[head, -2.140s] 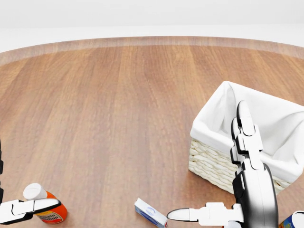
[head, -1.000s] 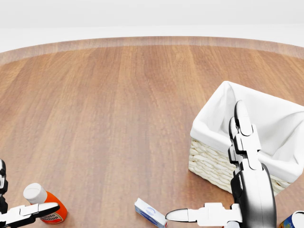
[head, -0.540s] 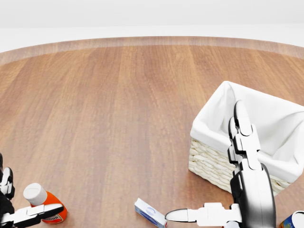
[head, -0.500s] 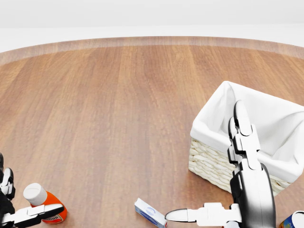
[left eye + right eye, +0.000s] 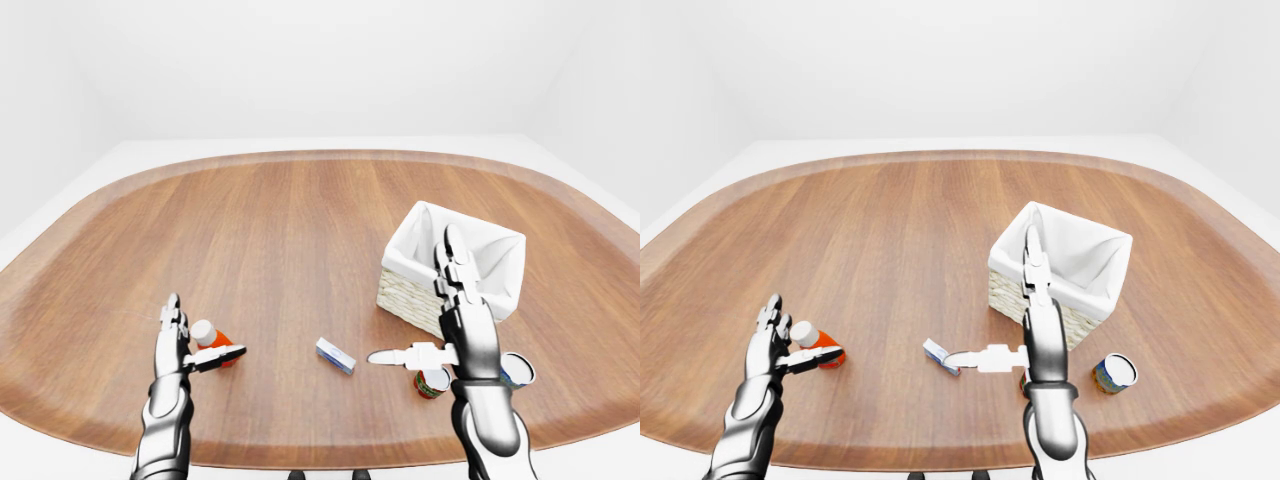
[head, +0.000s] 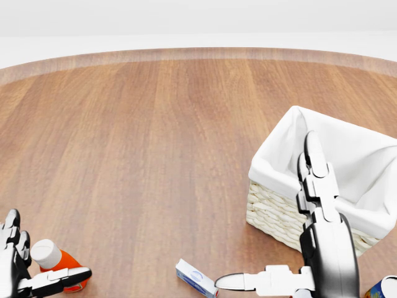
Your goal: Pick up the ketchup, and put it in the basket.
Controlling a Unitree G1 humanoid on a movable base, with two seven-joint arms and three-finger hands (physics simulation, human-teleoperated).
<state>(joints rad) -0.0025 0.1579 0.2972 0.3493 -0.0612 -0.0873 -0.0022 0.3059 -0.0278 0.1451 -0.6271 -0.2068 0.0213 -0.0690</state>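
The ketchup (image 6: 61,262) is an orange-red bottle with a white cap, tilted on the wooden table (image 6: 155,136) at the head view's bottom left. My left hand (image 5: 800,332) is open right at it: the fingers stand up to its left and the thumb (image 6: 62,278) crosses the bottle's lower body. The fingers do not close round it. The wicker basket (image 6: 273,214) with a white cloth lining stands at the right. My right hand (image 5: 415,300) is open and empty, held upright before the basket, thumb pointing left.
A small white and blue box (image 6: 195,278) lies between my hands. A red can (image 5: 432,382) and a blue can (image 5: 515,370) stand behind my right hand near the table's lower edge. The table is a large oval with a rounded rim.
My left hand has risen into the head view beside the ketchup, its fingers now showing, and its thumb sits lower across the bottle. The right hand and basket have hardly moved.
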